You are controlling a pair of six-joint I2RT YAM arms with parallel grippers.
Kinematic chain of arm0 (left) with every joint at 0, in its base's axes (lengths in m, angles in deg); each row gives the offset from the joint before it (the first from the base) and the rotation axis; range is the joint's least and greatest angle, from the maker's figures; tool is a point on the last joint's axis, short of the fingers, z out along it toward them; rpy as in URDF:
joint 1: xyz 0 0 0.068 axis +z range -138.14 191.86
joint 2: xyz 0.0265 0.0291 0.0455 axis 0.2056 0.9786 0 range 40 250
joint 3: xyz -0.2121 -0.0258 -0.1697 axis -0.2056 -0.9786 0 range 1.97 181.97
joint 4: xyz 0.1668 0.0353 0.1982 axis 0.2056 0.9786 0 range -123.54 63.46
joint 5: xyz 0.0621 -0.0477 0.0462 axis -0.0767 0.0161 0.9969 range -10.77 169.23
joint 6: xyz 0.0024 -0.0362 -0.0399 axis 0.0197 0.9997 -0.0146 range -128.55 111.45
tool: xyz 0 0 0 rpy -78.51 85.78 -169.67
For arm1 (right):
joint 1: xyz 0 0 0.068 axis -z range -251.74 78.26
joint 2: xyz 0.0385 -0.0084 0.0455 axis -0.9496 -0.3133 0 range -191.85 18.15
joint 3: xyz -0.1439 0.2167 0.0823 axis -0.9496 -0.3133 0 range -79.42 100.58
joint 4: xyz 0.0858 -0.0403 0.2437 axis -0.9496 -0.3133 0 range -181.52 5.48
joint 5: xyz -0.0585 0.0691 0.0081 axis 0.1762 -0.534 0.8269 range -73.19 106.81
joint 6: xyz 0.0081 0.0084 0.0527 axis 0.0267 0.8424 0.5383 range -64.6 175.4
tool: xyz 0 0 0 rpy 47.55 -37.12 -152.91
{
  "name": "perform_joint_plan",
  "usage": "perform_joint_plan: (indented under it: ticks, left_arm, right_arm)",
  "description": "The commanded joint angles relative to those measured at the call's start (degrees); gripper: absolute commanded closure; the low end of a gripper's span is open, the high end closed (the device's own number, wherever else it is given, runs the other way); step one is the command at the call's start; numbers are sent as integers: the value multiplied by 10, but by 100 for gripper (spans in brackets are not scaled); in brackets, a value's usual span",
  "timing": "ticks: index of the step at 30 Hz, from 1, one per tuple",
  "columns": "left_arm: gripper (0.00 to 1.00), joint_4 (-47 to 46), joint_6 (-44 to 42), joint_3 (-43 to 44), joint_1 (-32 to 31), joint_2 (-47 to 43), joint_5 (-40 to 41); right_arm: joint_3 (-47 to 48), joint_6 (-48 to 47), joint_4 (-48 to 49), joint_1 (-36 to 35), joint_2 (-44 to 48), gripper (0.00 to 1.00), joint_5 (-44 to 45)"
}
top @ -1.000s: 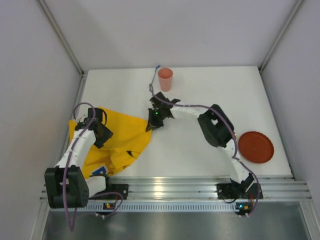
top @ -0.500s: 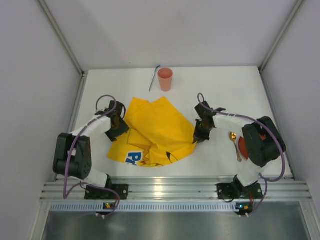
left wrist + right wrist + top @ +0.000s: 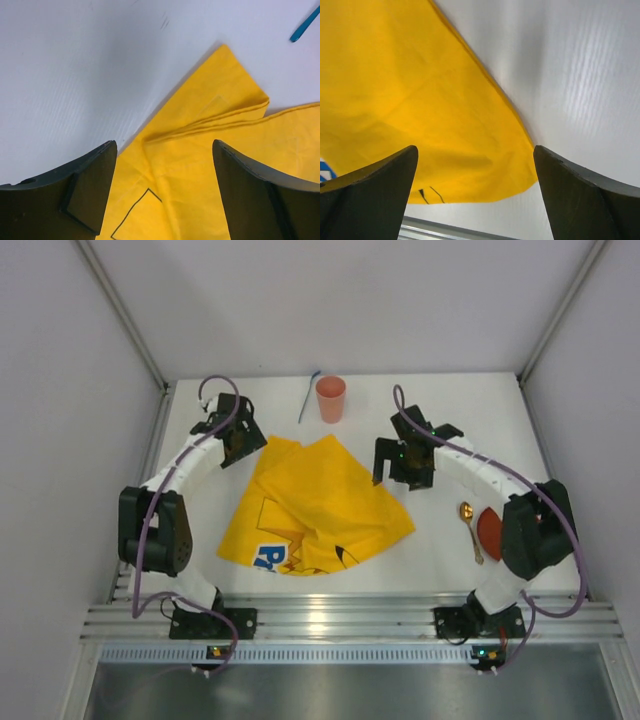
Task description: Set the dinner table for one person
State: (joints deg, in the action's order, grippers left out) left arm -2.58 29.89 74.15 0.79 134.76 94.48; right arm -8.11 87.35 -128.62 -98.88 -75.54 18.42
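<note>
The white dinner table [image 3: 450,410] fills the floor of a grey-walled booth, its aluminium rail [image 3: 330,615] running along the near edge where both arms are bolted. A rumpled yellow cloth [image 3: 310,505] with black and blue printing lies left of centre on the tabletop. The left gripper [image 3: 235,440] hangs over the cloth's far-left corner, jaws spread wide and gripping nothing; its wrist camera shows the folded corner below. The right gripper [image 3: 400,462] sits just off the cloth's far-right edge, jaws likewise parted and empty. A red plate [image 3: 488,538] rests near the right edge, partly hidden by the right arm's elbow. An orange cup [image 3: 331,398] stands upright at the far edge. A gold spoon [image 3: 468,525] lies just left of the plate. A thin blue utensil [image 3: 308,400] lies beside the cup.
</note>
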Motion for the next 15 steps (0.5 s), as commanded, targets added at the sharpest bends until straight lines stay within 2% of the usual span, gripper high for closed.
perform_joint_plan:
  ticks: [1,2,8,10,12,15]
  left_arm:
    - [18,-74,-50,23,24,36,-63]
    - [18,-78,-56,30,25,61,-91]
    - [20,-54,-84,117,29,161,-138]
    - [20,-72,-89,133,41,197,-204]
    - [20,-60,-93,171,47,236,-220]
    - [21,-38,-102,211,49,269,-217]
  right_arm:
    - [57,-47,64,10,-39,0,-63]
    - [75,-49,79,11,-59,0,-75]
    - [277,-52,67,21,-242,0,-114]
    - [348,-56,52,22,-300,0,-127]
    - [409,-53,37,22,-333,0,-134]
    - [440,-43,35,21,-373,0,-147]
